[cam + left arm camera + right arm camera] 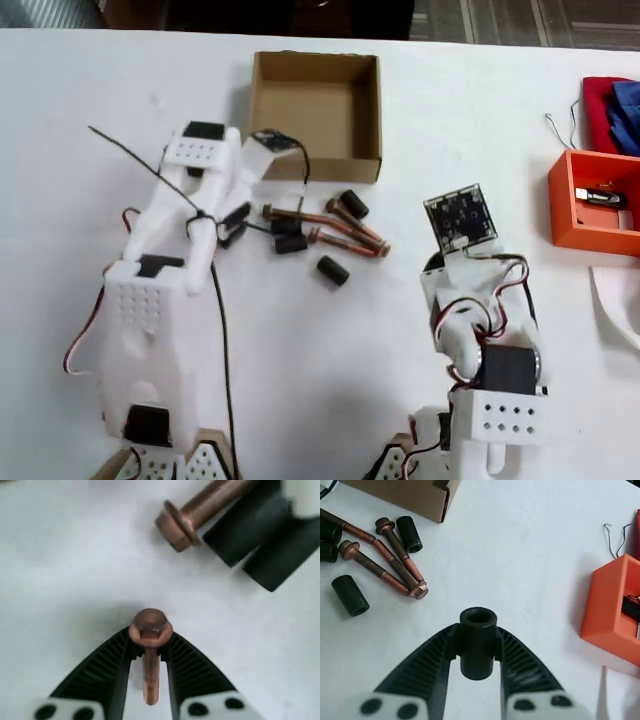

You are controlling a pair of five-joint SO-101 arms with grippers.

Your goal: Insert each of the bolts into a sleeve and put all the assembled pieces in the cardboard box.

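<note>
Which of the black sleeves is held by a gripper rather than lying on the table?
The sleeve between the right gripper's fingers, its open end facing the wrist camera; the other sleeves lie loose on the table among the bolts.

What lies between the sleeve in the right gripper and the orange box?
Bare table only, from sleeve to orange box, as the right wrist view shows.
</note>
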